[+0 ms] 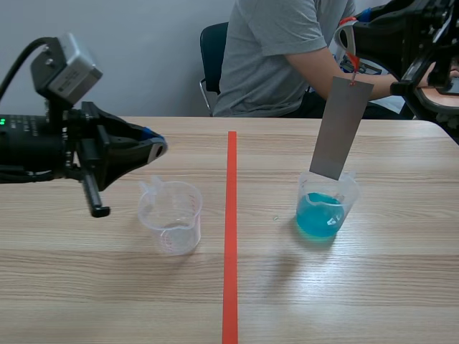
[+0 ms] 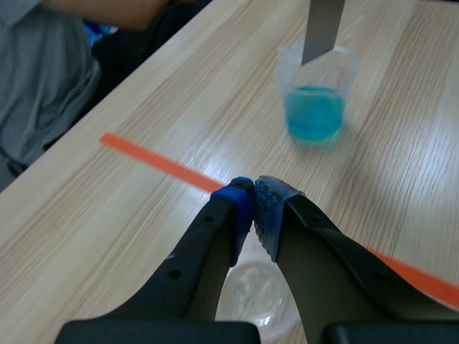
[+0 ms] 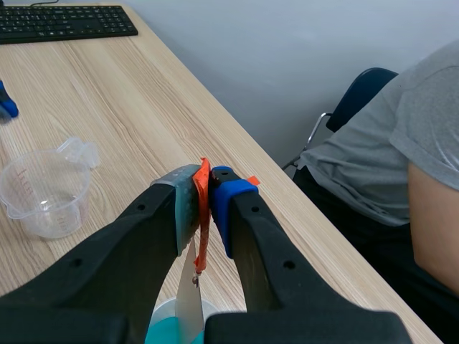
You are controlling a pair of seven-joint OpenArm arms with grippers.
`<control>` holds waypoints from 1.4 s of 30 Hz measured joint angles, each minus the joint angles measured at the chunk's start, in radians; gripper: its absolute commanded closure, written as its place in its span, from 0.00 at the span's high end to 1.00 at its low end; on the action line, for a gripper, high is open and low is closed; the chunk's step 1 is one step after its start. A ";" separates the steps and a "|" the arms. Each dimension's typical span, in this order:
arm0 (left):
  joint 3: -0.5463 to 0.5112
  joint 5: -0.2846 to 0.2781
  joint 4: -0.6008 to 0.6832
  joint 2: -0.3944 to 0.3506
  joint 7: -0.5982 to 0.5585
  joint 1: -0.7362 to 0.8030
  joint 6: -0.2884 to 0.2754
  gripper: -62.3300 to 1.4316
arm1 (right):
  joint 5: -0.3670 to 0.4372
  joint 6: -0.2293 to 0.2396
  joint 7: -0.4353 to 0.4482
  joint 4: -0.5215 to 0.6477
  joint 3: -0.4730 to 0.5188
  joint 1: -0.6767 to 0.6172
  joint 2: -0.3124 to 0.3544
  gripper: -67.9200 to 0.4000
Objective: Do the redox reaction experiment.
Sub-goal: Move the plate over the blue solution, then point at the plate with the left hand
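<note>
Strip (image 1: 341, 129) | pinched in your right gripper (image 3: 203, 195), tip at beaker (image 1: 326, 218) rim below | undipped | left gripper (image 2: 252, 208) closed, empty.

Thin grey metal strip (image 1: 341, 129), flat and rectangular, hanging nearly upright just below the jaws of the right gripper (image 3: 204, 188), held only by a short orange-red tie (image 3: 203, 215) pinched between the two pads. Lower end of the strip at the mouth of a small clear plastic beaker (image 1: 327, 204), upright directly under those jaws, more than half full of bright blue liquid (image 1: 319, 215); unclear whether metal meets liquid. Second clear plastic beaker (image 1: 172, 217) of the same kind, with pouring lip and faint red scale marks, upright and empty, just under the closed jaws of the left gripper (image 2: 252, 195), not touching them.
</note>
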 measured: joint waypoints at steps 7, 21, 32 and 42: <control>0.182 0.022 -0.072 0.149 0.045 -0.143 0.085 0.08 | 0.000 0.000 0.000 0.000 0.000 0.000 0.000 0.03; 0.320 0.021 -0.422 0.447 0.037 -0.296 0.151 0.08 | 0.000 0.000 0.000 0.000 0.000 0.000 0.000 0.03; 0.321 0.072 -0.594 0.631 0.034 -0.305 0.151 0.08 | 0.000 0.000 0.000 0.000 0.000 0.000 0.000 0.03; 0.320 0.074 -0.673 0.713 0.033 -0.323 0.157 0.08 | 0.000 0.000 0.000 0.000 0.000 0.000 0.000 0.03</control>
